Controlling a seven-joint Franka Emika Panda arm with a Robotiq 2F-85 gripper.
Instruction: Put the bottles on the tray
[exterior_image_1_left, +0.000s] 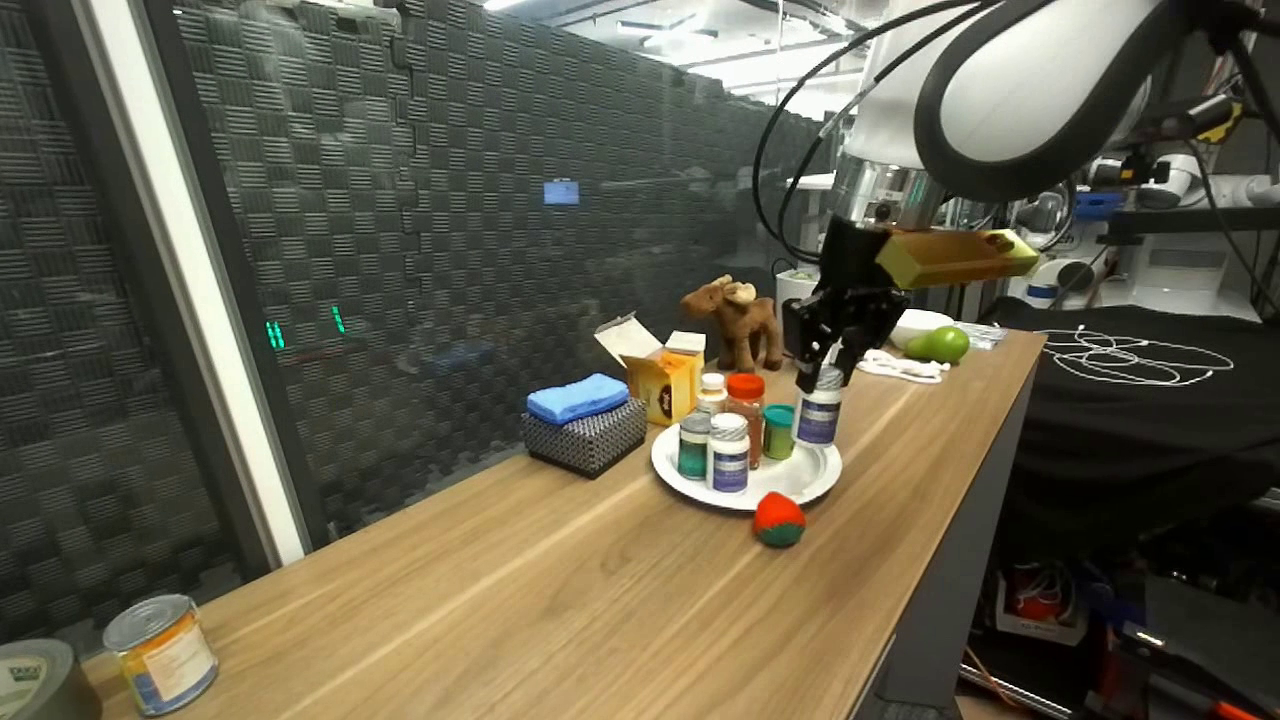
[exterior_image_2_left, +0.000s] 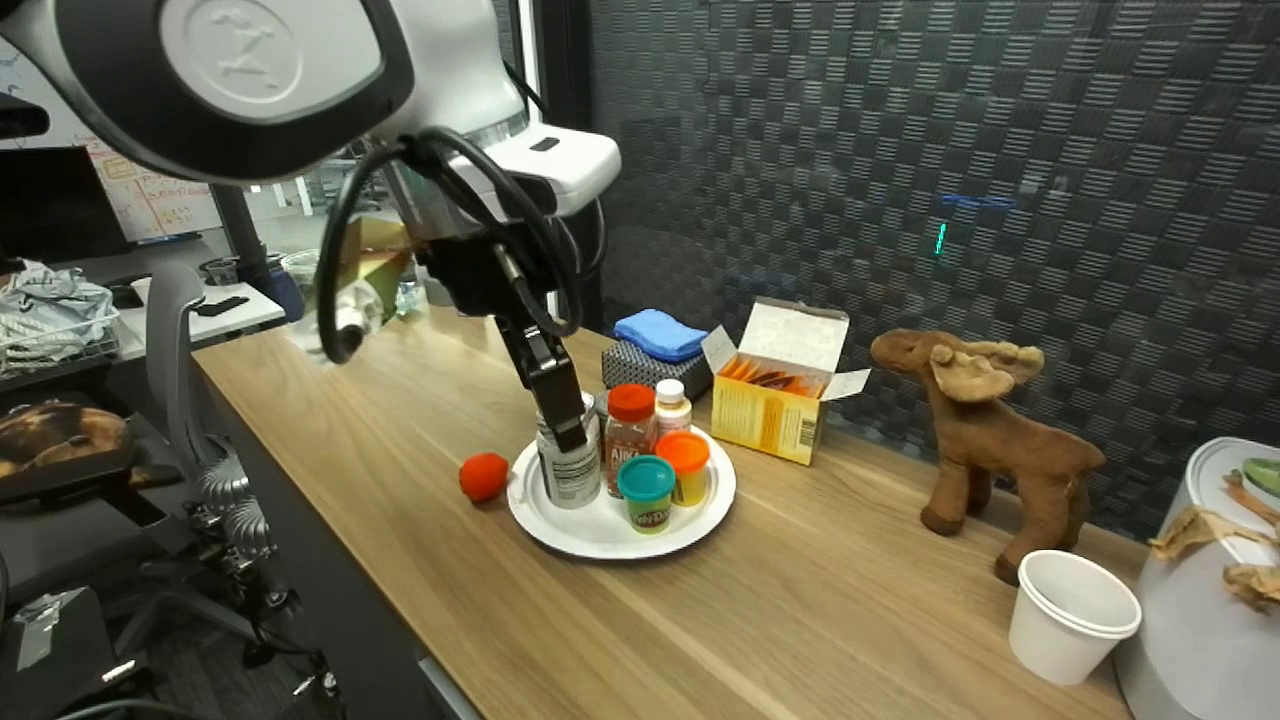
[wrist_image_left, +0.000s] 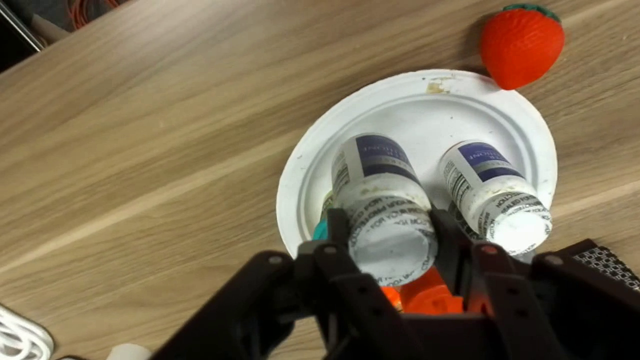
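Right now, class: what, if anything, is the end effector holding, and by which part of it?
A white, purple-labelled pill bottle, gripped by its film-wrapped cap.

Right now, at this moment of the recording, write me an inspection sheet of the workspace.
Surface: wood-grain tabletop beside a dark textured wall.
Job's things: white plate, rim stained brown, bears upright white bottle, red-capped bottle, grey-capped bottle, teal-lidded tub and orange-lidded tub; white-capped bottle among them, base hidden.
Clutter: red strawberry beside the plate, contact unclear; blue cloth on patterned box; open yellow carton; toy moose; tin can; tape roll.
Gripper: closed on a second white bottle, over the plate; base contact unclear.
Cables: white cord bundle on the tabletop; black cable loops beside the arm.
Surroundings: office chair, dark monitor.
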